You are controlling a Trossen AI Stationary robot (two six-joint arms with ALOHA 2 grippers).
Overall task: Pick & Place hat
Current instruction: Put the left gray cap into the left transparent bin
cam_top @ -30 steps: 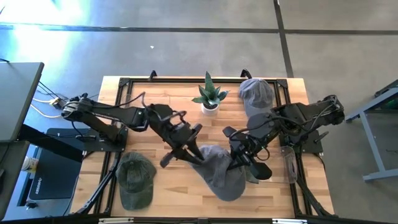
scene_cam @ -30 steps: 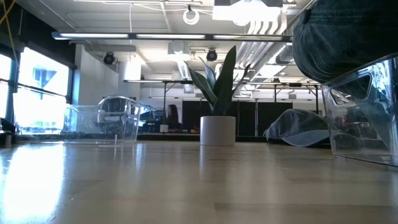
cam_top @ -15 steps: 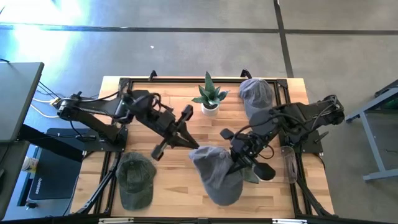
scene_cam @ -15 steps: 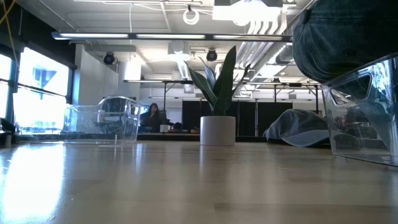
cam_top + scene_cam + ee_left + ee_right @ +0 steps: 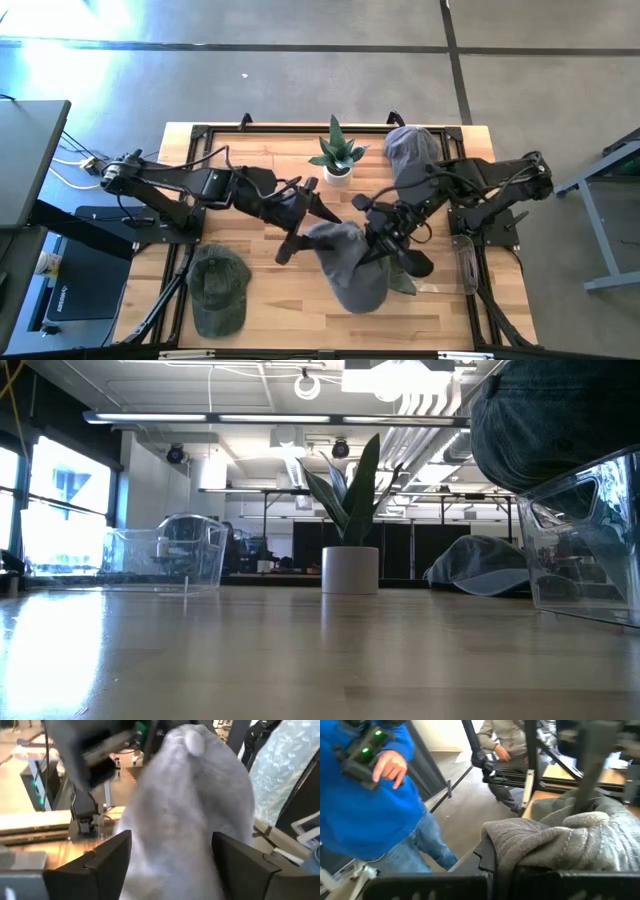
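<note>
1. While the soft grey fabric hat (image 5: 345, 262) is hanging mid-bench, the right tool (image 5: 378, 243) is pinching its three-o'clock edge.
2. At nine o'clock, the left tool (image 5: 300, 215) is gaping, crown between its fingers (image 5: 252, 865).

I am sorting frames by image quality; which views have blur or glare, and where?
High view: strong glare washes the floor at the upper left; the table is sharp. Low view: bright window at the left, sheen on the tabletop, the plant's leaves dark against the light. Left wrist view: the grey hat fills the middle of the frame, soft and blurred. Right wrist view: motion blur at the upper right.
</note>
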